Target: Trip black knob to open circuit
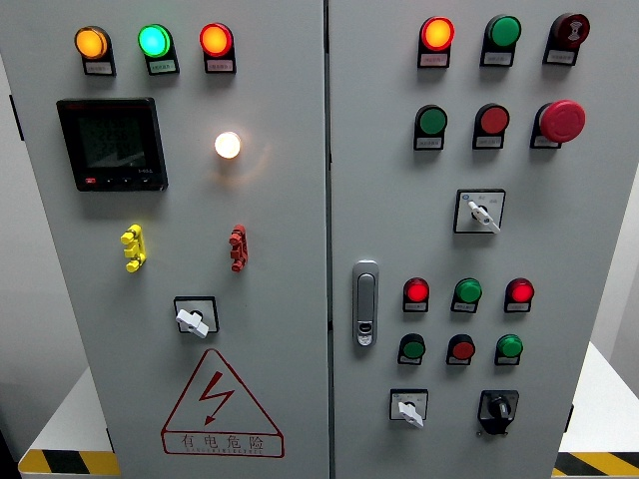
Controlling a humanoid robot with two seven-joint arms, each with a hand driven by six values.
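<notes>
Right now no robot hand shows anywhere, so I cannot tell how the fingers are. Low on the right door sits the black knob (497,408), with a white switch (408,407) just beside it on its left. Above them glow red and green lights. A silver door handle (365,302) sits near the middle.

- You have three white selector switches (193,319) and one black knob (497,408).
- Fifteen round lamps and buttons (436,33), plus one white bulb (228,145).
- One meter (112,144), one door handle (365,302), one warning triangle (221,404).
</notes>
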